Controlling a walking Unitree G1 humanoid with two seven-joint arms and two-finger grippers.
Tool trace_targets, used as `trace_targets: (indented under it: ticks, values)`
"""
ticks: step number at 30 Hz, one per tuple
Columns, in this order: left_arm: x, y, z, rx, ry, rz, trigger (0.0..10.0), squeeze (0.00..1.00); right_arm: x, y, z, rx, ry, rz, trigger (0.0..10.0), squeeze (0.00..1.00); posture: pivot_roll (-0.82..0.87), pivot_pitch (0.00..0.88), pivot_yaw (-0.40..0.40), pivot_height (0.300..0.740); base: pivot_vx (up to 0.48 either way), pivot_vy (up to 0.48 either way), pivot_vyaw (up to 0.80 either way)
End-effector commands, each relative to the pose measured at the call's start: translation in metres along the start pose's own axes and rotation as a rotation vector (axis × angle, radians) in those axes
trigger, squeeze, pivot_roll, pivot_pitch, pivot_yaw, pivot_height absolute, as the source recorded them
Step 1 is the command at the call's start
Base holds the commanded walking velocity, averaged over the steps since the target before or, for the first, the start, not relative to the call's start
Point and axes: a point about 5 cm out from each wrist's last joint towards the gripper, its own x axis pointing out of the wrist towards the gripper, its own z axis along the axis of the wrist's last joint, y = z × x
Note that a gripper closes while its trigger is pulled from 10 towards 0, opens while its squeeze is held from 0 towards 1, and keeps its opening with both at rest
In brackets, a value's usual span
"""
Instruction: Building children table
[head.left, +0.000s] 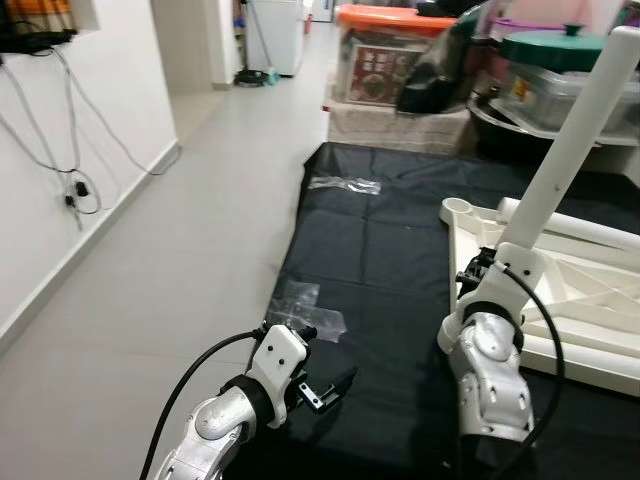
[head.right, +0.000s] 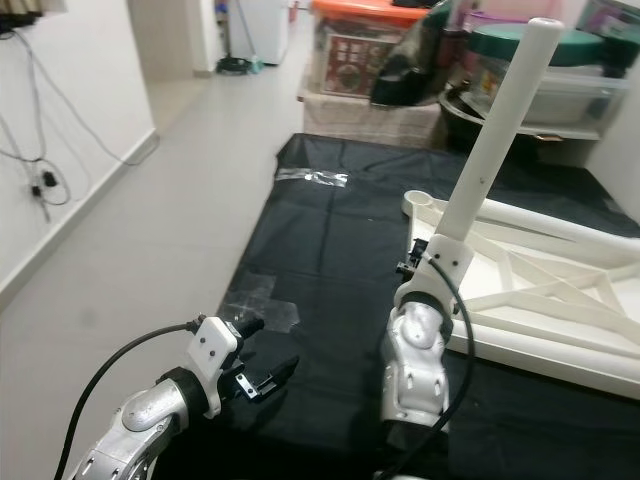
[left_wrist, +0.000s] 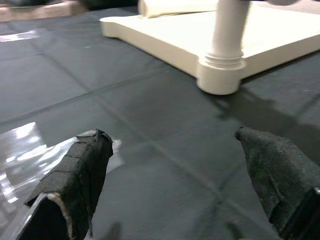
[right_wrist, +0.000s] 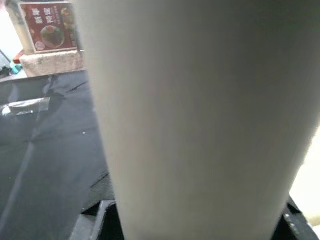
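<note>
A white children's table top (head.left: 590, 300) lies upside down on a black cloth (head.left: 370, 260). A white table leg (head.left: 575, 140) rises tilted from its near corner. In the left wrist view the leg's foot (left_wrist: 220, 75) sits in the corner socket. My right gripper (head.left: 487, 262) is shut on the leg low down; up close the leg (right_wrist: 200, 100) is very near the right wrist camera. My left gripper (head.left: 325, 360) hovers open over the cloth's near left part, its black fingers (left_wrist: 85, 165) spread wide with nothing between them. A second leg (head.left: 590, 225) lies across the table top.
Strips of clear tape lie on the cloth, one (head.left: 300, 300) just beyond my left gripper. Storage boxes (head.left: 385, 50) and bins stand at the cloth's far end. Grey floor (head.left: 180, 250) runs along the left, bounded by a white wall with hanging cables (head.left: 70, 180).
</note>
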Motion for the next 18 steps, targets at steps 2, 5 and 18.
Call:
trace_targets:
  ticks: [2, 5, 18]
  values:
    - [0.000, -0.001, 0.000, 0.002, 0.006, -0.009, 10.0, 0.00, -0.006, 0.006, -0.009, 0.019, 0.031, 0.005, 10.0, 1.00, 0.18, 0.000, -0.078, 0.740, 0.000, 0.000, 0.00]
    - [0.001, -0.001, 0.000, 0.001, 0.008, -0.009, 10.0, 0.00, -0.010, 0.018, -0.009, 0.036, -0.028, 0.089, 10.0, 1.00, 0.19, 0.000, -0.081, 0.740, 0.000, 0.000, 0.00]
    - [0.001, -0.001, 0.000, 0.003, 0.011, -0.005, 10.0, 0.00, 0.003, 0.004, 0.006, 0.005, -0.186, 0.512, 10.0, 0.00, 0.18, 0.000, -0.083, 0.740, 0.000, 0.000, 0.00]
